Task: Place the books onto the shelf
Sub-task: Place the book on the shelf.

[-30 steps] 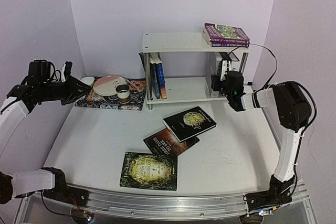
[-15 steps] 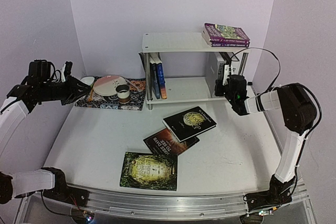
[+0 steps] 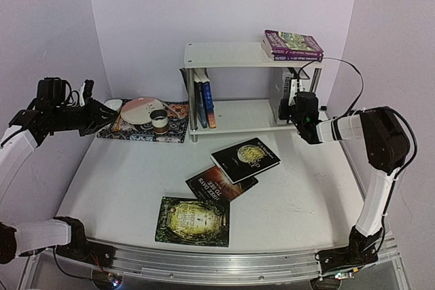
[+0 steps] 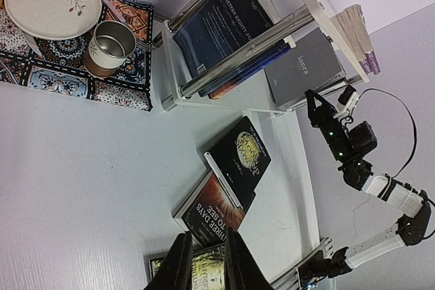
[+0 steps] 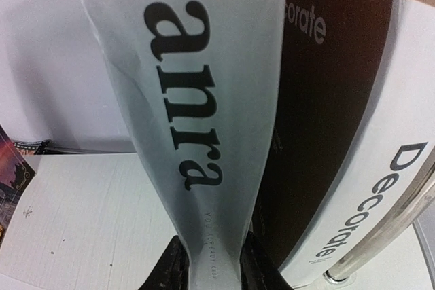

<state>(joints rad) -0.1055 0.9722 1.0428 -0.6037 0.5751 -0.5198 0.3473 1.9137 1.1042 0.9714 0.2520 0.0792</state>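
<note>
The white shelf stands at the back. Two purple books lie on its top tier and dark blue books stand in the lower tier's left end. My right gripper is shut on the spine of the upright grey book, its tips pinching the paper, next to the white-brown book. A black book, an orange-dark one and a green one lie on the table. My left gripper hovers high at the left, its jaws slightly apart and holding nothing.
A patterned mat with a plate and a cup lies left of the shelf. A chrome leg stands just right of the white-brown book. A black cable loops above the right arm.
My right gripper has shifted a little back toward the shelf's lower tier and closed on the grey book. The left arm has not moved.
</note>
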